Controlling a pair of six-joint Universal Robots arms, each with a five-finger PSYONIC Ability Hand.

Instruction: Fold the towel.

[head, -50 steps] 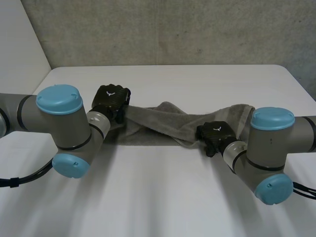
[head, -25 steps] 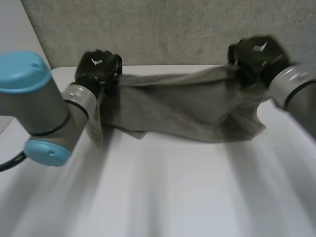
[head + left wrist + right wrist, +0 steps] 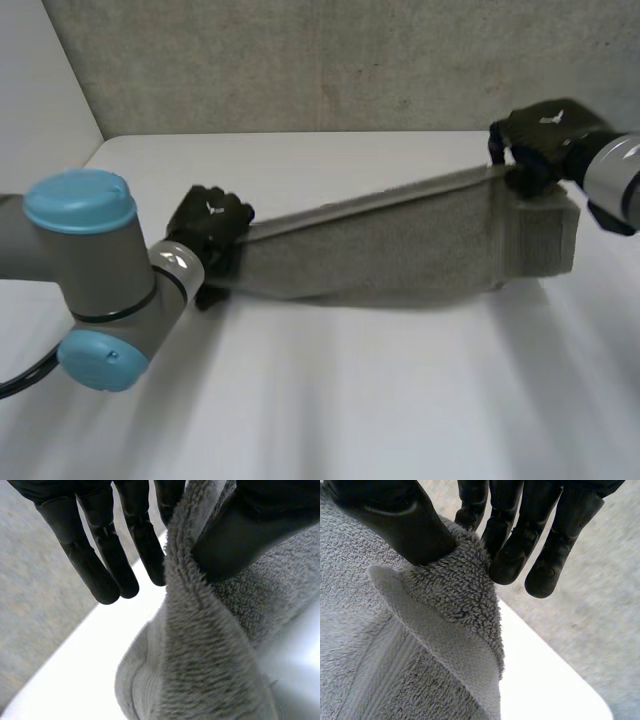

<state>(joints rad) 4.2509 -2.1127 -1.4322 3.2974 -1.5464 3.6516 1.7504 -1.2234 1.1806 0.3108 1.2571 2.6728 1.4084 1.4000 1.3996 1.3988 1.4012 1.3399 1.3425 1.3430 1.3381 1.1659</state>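
Clearly, towel point(image 3: 400, 250) stretched between hands: left hand point(image 3: 208, 225) fingers point(image 3: 145, 545) pinching one end, right hand point(image 3: 545, 130) fingers point(image 3: 520, 540) pinching other.

This looks to me like a robotics lab or test cell. A plain white table point(image 3: 330, 400) with rounded corners stands against a rough grey wall point(image 3: 300, 60) at twelve o'clock. The wall reads as raw concrete, though it could be textured plaster. At ten o'clock a smooth white panel point(image 3: 40, 90) closes off the side. Two machine arms with grey joints and light-blue caps reach over the tabletop, the left arm point(image 3: 90, 260) at eight o'clock and the right arm point(image 3: 615, 175) at two o'clock. A grey towel point(image 3: 400, 250) stretches between them over the table, a household thing on a trial bench.
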